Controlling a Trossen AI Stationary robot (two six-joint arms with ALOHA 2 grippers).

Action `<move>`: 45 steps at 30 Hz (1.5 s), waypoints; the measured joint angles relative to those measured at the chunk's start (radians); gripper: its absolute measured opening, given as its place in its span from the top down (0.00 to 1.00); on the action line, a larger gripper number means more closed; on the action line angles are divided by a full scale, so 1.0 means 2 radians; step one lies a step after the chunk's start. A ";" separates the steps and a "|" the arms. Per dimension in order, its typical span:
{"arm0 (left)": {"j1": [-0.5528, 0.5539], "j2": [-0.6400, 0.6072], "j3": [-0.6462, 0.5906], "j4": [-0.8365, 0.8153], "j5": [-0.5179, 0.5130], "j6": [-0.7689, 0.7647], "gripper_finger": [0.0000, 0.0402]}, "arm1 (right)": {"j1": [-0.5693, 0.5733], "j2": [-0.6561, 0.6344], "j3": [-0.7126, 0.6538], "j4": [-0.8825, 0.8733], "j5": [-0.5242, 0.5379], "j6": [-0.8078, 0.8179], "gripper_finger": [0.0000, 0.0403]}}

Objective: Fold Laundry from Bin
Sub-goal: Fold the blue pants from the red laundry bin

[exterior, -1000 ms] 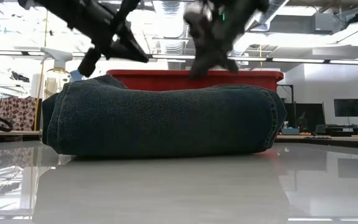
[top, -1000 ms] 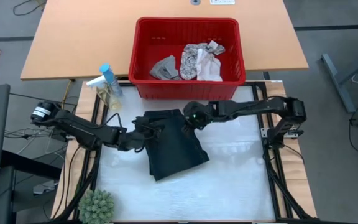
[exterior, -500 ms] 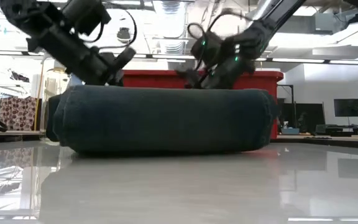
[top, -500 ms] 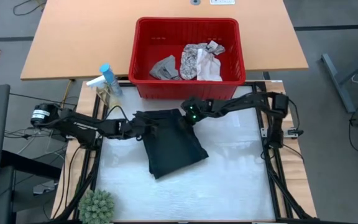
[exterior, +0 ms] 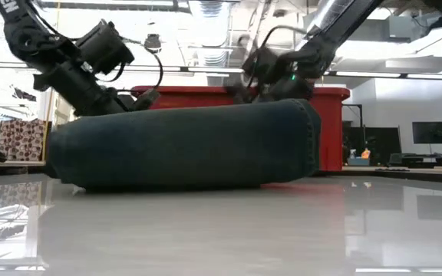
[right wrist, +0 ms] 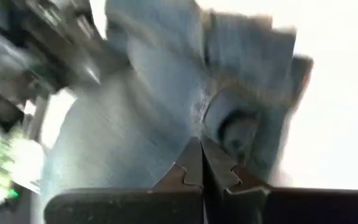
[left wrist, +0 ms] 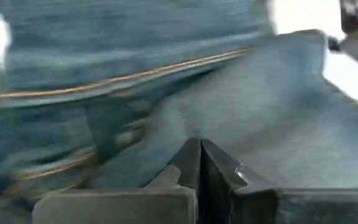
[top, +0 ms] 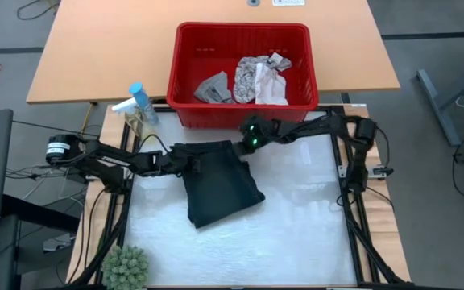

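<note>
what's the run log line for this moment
left hand: shut, at dark garment edge | right hand: shut, at garment's bin-side edge | bin: holds three cloths

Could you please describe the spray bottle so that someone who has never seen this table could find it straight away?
Start from the red bin at the far side of the table. Just outside its left wall, at the white mat's far left corner, stands the spray bottle. It is the only clear bottle there, with a white trigger, unlike the soft cloths in the bin and the dark garment on the mat.

Bare white mat point(top: 296, 225) right of dark garment point(top: 220, 189); bin point(top: 185, 117) behind.
</note>
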 joint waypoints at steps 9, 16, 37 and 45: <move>-0.009 -0.075 0.097 -0.039 -0.006 0.030 1.00 | 0.019 -0.122 0.002 -0.087 -0.033 -0.064 0.96; -0.086 -0.037 0.123 -0.010 0.047 0.050 1.00 | 0.103 -0.117 0.001 -0.155 -0.035 -0.146 0.96; -0.157 0.182 0.126 0.006 0.068 -0.046 1.00 | 0.153 0.095 0.004 -0.135 -0.068 -0.188 0.96; -0.148 0.062 0.134 -0.037 0.013 -0.041 1.00 | 0.122 -0.013 0.001 -0.147 -0.039 -0.184 0.96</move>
